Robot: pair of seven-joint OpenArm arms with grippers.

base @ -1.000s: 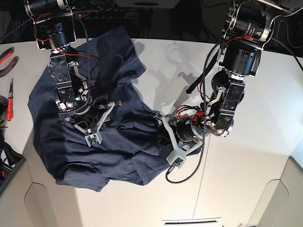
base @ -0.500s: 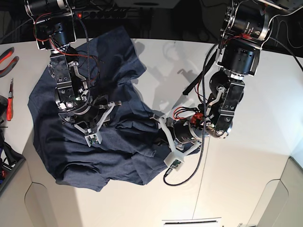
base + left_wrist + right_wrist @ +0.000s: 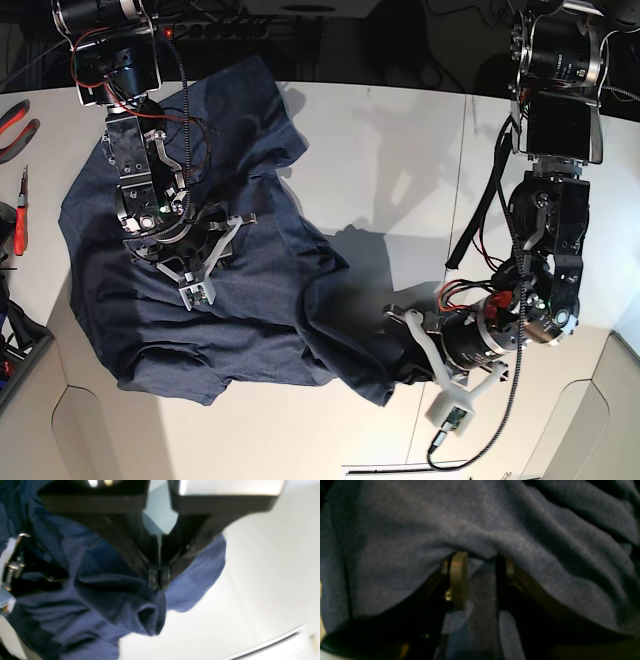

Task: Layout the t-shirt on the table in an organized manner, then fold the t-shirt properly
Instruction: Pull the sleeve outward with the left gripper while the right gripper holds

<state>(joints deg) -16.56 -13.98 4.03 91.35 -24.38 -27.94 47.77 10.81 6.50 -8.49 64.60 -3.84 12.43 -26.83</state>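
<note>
The dark navy t-shirt lies crumpled on the left half of the white table. No lettering shows. My left gripper is at the front right, shut on a fold of the shirt's edge, which is stretched out towards it. In the left wrist view the jaws are closed together on blue cloth above the bare table. My right gripper rests on the middle of the shirt. In the right wrist view its fingers stand apart with cloth bunched against their tips.
Red-handled pliers and another red tool lie at the left edge. A power strip runs along the back. The front edge has rounded cut-outs. A grey surface sits at the right front corner.
My left gripper has moved towards the front right, dragging the shirt's edge with it and stretching the cloth out. The right arm has stayed in place.
</note>
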